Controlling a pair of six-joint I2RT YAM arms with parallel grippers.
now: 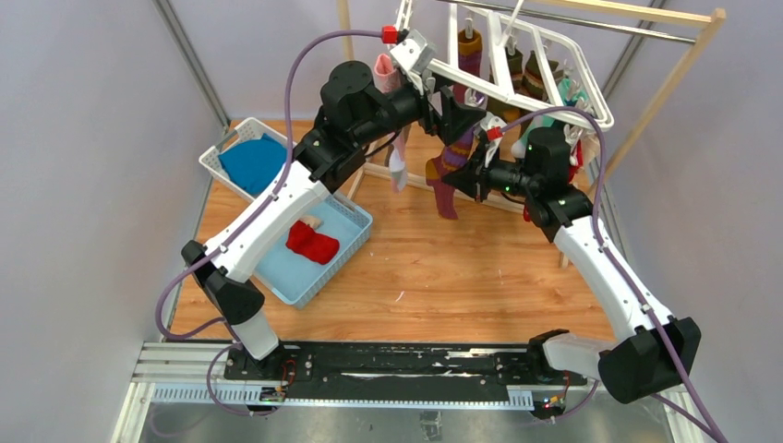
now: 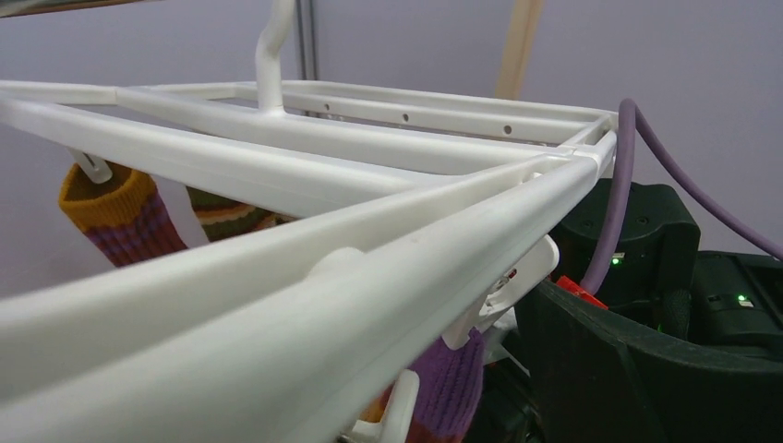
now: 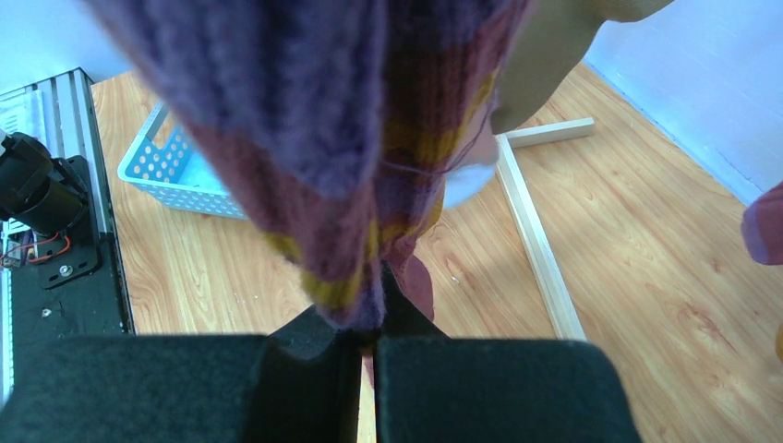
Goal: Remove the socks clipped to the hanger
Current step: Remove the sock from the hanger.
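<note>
Striped sock (image 3: 314, 138) nearest: soft, light, stretchy; my right gripper (image 3: 367, 337) clenched on it. Hold near clip (image 2: 506, 288) best, I judge. Left gripper (image 1: 451, 109) by hanger (image 2: 277, 175); grip unclear.

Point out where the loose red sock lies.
Top view: the red sock lies in the light blue basket on the table's left half, right of the left arm, in front of the white basket.
</note>
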